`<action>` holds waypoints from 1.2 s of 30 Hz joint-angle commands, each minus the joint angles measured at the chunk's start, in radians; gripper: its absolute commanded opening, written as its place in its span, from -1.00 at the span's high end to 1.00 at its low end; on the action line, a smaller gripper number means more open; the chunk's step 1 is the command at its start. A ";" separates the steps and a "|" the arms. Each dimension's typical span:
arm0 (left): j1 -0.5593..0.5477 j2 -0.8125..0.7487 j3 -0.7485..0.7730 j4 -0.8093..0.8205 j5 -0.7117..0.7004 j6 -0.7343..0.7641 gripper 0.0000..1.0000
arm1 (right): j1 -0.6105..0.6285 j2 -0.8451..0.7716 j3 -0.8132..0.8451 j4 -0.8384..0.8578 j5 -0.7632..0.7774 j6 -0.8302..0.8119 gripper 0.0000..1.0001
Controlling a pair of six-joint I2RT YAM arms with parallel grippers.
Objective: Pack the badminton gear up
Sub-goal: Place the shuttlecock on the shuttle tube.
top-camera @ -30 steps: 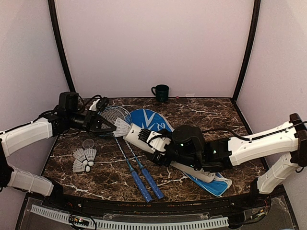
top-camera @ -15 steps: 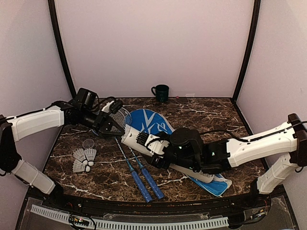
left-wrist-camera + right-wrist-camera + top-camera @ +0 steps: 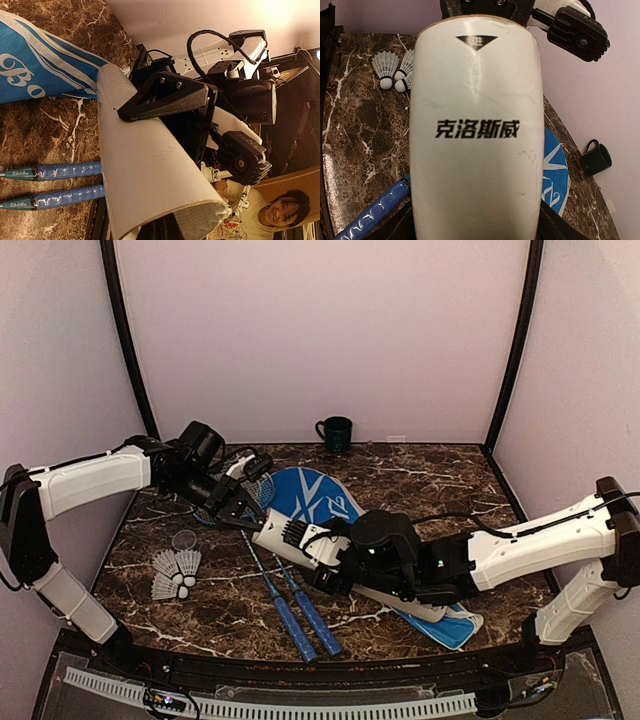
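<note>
Our right fingers (image 3: 305,538) gripped the white tube (image 3: 475,150), which lay between them with its open end at our left fingers (image 3: 245,502); those were clenched, on what we could not tell. We judged a skewed push there could crumple feathers on the rim or twist the tube loose.

Robot lab booth: plain pale walls (image 3: 320,340), black corner posts (image 3: 125,340), marble-pattern table (image 3: 430,475), cable track (image 3: 270,705).

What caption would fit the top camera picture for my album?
Right end effector grips the white tube; left end effector sits at its mouth.
</note>
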 commanded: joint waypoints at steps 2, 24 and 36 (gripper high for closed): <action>-0.039 0.016 0.052 -0.105 -0.029 0.070 1.00 | 0.011 0.019 0.019 0.055 0.018 -0.002 -0.42; -0.057 -0.068 0.067 -0.096 -0.182 0.063 0.24 | 0.010 0.015 0.011 0.061 0.043 0.004 -0.43; 0.086 -0.246 0.041 -0.132 -0.355 0.145 0.04 | 0.010 0.012 0.006 0.060 0.057 0.015 -0.43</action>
